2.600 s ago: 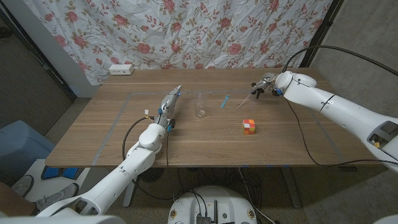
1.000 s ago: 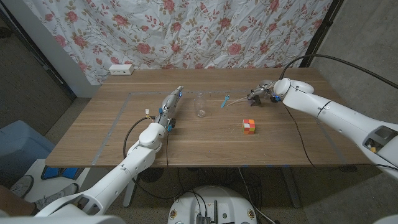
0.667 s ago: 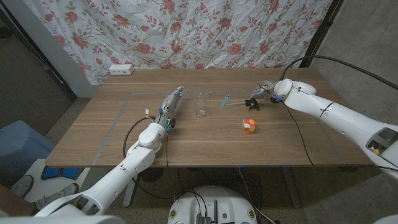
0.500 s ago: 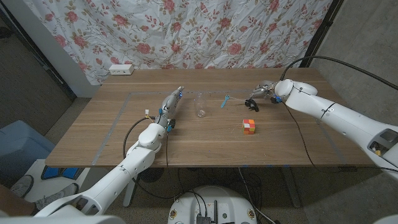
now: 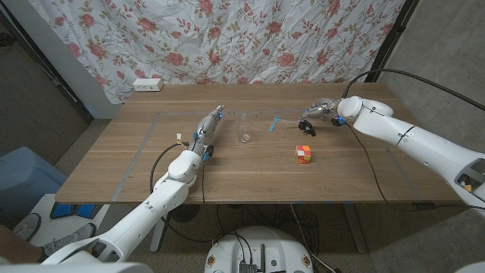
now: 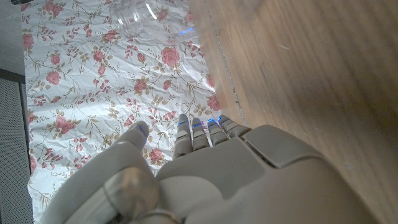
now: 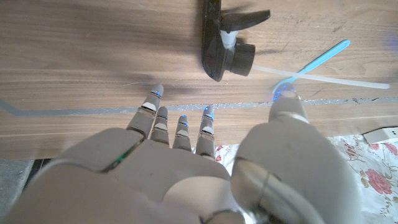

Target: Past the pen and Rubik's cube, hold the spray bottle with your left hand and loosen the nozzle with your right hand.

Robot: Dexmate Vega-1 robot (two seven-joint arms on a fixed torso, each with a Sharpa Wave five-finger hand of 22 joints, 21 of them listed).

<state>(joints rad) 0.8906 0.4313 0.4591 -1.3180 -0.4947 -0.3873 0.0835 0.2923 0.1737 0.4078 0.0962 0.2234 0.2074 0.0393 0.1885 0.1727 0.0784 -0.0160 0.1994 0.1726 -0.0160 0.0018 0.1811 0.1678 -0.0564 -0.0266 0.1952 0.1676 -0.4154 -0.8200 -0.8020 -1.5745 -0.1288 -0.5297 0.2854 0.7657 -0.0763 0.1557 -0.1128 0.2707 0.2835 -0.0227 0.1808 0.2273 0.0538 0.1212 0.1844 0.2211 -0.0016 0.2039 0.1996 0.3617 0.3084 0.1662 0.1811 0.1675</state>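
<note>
Now lying loose on the bench (image 5: 114,171): black nozzle (image 7: 227,43) with its tube, just beyond the right hand (image 5: 324,108), fingers (image 7: 180,130) spread and gripping nothing. Standing upright toward the middle: clear bottle (image 5: 245,129), just beside the left hand (image 5: 208,129), also released. Left hand sitting nearer the bottle.
</note>
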